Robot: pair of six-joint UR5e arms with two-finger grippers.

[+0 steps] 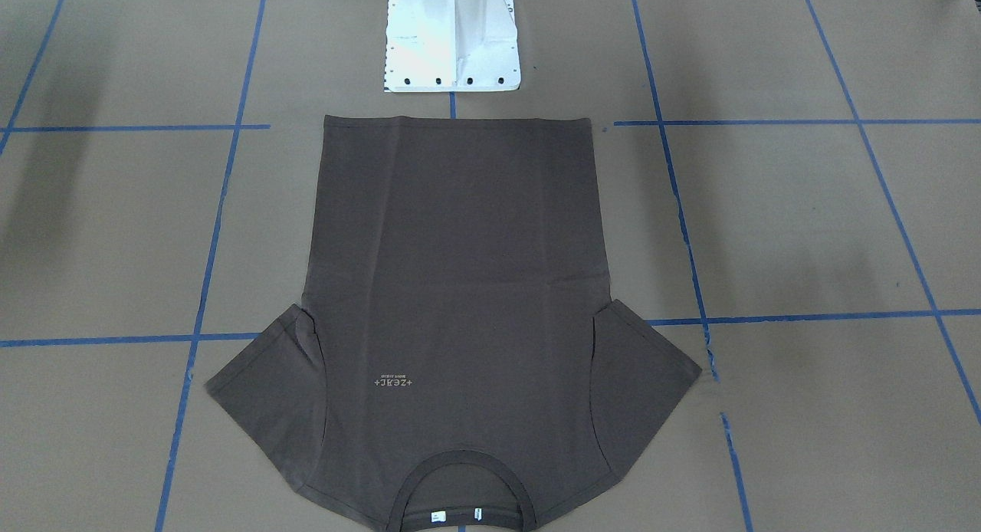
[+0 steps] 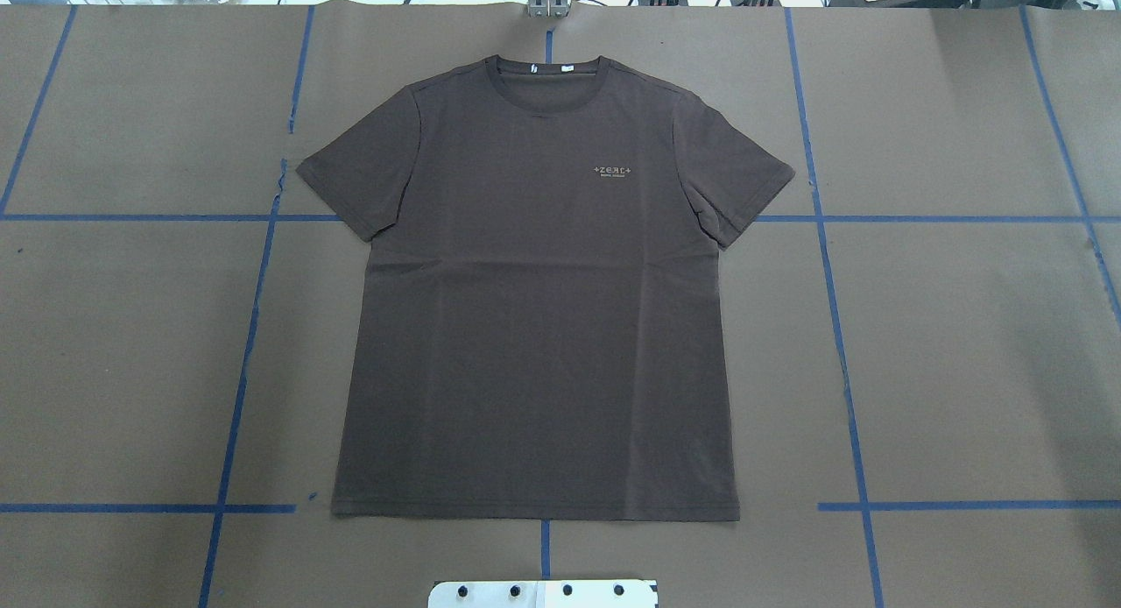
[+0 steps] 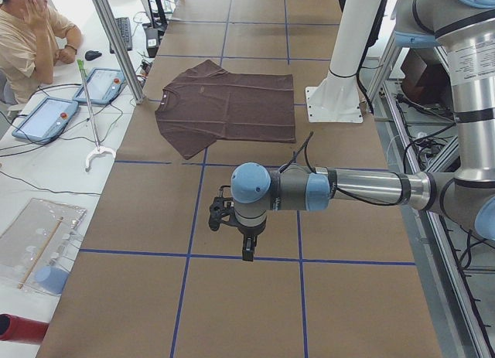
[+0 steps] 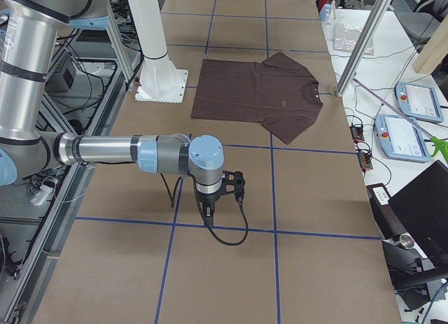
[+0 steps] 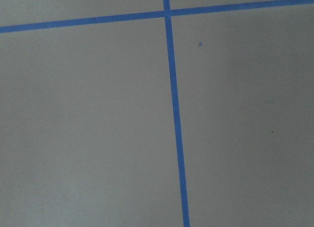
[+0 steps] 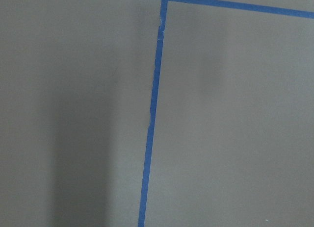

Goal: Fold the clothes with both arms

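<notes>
"Where is the T-shirt (image 2: 534,310)?"

"I see it flat on the table (image 2: 963,345), front up, sleeves spread, collar (image 2: 548,82) away from the white base (image 1: 452,41)."

"And the claws?"

"The left claw (image 3: 246,248) and the right claw (image 4: 208,213) point down over the table, well apart from the T-shirt. I cannot tell whether either is open or closed."

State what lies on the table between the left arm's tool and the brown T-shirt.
Only bare brown table covering crossed by one blue tape line, seen in the exterior left view between the left tool and the T-shirt.
</notes>
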